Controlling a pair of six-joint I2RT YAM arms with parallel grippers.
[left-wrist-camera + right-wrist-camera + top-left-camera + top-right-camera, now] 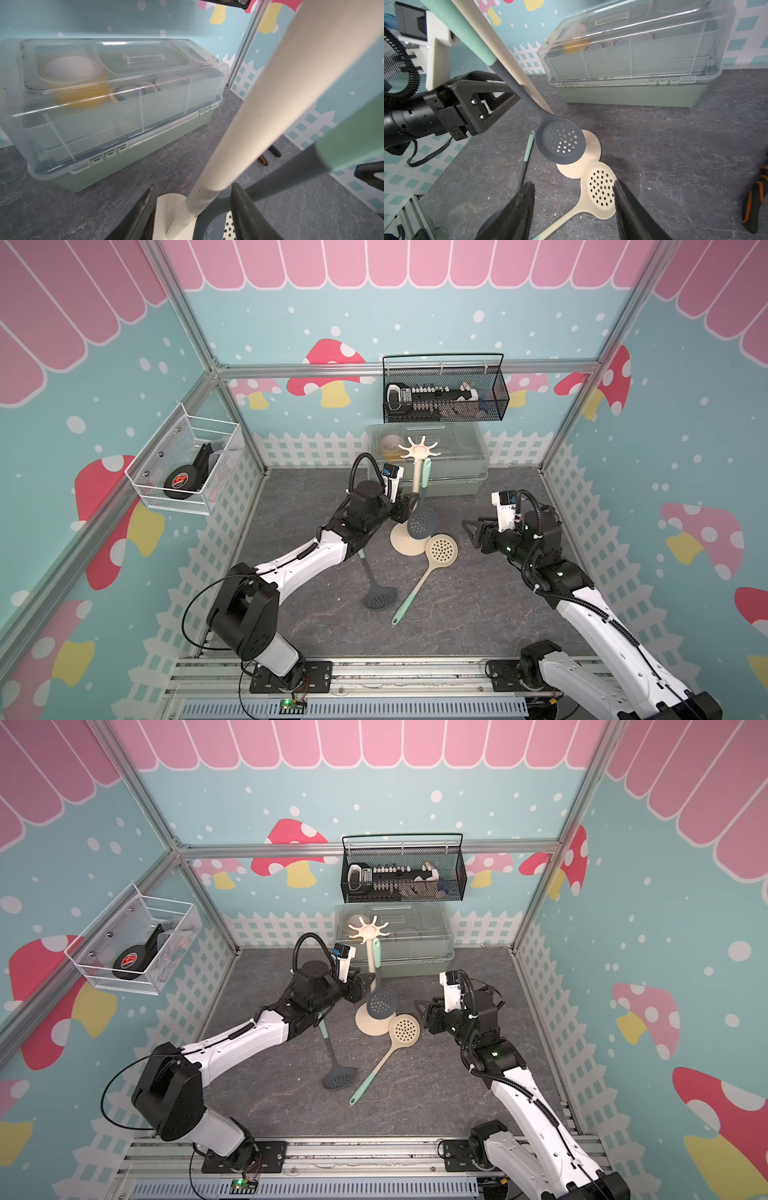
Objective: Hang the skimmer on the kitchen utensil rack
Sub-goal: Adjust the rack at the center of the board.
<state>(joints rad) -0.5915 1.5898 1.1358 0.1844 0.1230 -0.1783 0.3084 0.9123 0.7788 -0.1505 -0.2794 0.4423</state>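
The cream kitchen utensil rack stands mid-table on its round base. A grey skimmer with a mint handle hangs from one of its top hooks, its head just above the base. A second grey skimmer lies on the table. A cream skimmer lies beside the base. My left gripper is open, with one finger on each side of the rack's pole and a gap showing. My right gripper hovers open over the cream skimmer's head, holding nothing.
A clear-lidded green storage box stands behind the rack. A black wire basket hangs on the back wall and a white mesh basket on the left wall. Orange-handled pliers lie on the table to the right.
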